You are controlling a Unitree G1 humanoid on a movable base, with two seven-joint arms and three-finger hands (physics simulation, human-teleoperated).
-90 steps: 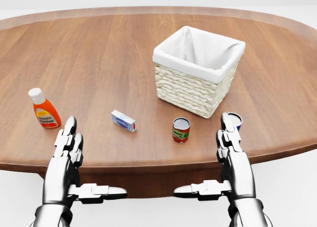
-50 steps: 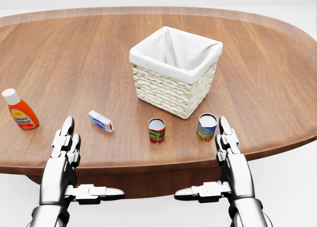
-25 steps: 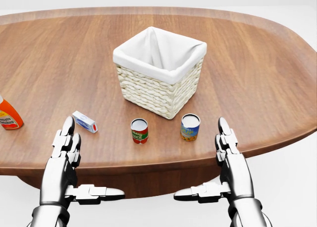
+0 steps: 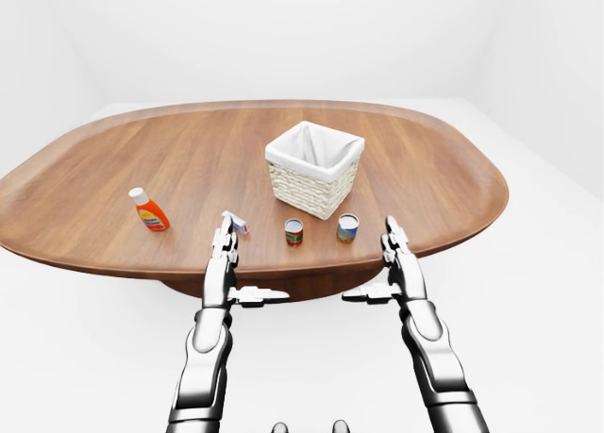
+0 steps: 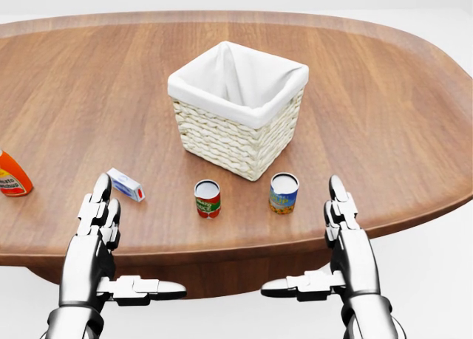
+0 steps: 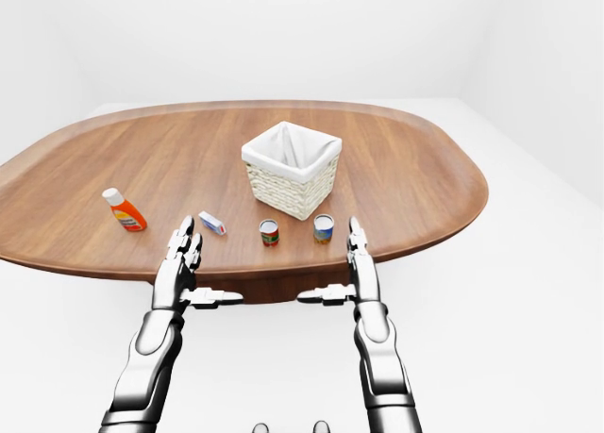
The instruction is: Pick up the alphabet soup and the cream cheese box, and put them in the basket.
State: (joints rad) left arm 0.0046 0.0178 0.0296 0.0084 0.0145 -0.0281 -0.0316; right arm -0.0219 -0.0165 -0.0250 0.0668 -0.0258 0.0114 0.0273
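The step in hand is the approach: neither task item is grasped yet, and both remain on the oval brown wooden desk [image 5: 384, 117]. The left hand [image 5: 100, 221] hovers at the near edge of the desk with its fingers extended and its thumb spread sideways, holding nothing. The right hand [image 5: 344, 224] has the same posture, fully open and empty. The small white-and-blue cream cheese box [image 5: 126, 184] lies flat on the desk just beyond the left hand's fingertips and slightly to their right. Two small cans stand upright between the hands: a red-and-green labelled can [image 5: 208, 199] nearer the left hand, and a blue-and-yellow labelled can [image 5: 284, 192] just up and to the left of the right hand. The labels are too small to read, so which can is the alphabet soup cannot be told. The woven wicker basket with white cloth lining [image 5: 238, 110] stands beyond both cans, open and apparently empty. An orange sauce bottle [image 5: 11, 178] sits well to the left of the left hand. The next move likely calls for extending the left hand to close on the box.
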